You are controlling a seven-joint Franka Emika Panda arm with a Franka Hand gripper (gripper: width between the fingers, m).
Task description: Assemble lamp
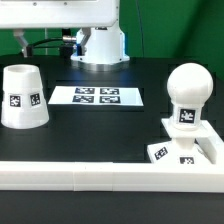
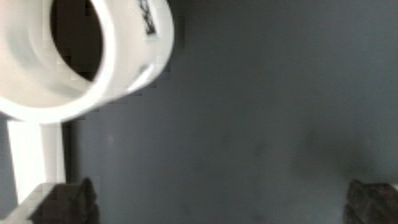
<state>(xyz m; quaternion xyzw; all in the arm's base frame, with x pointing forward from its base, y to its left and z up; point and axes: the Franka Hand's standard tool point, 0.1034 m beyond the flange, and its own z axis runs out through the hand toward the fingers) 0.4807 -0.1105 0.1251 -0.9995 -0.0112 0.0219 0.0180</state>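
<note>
Since the shade (image 1: 22,97) is set mouth-down on the bench (image 1: 100,125) at the exterior view's left, well apart from the rest, it is judged not yet fitted. At centre the marker board (image 1: 98,96) lies flat. At the right the bulb (image 1: 187,95) is stood upright on the base (image 1: 172,152), which is pushed against the white rail (image 1: 100,172), probably for bracing. In the wrist view the shade's rim (image 2: 80,60) is seen close, and the hand (image 2: 217,203) is released, fingertips (image 2: 63,200) spread, nothing between them.
</note>
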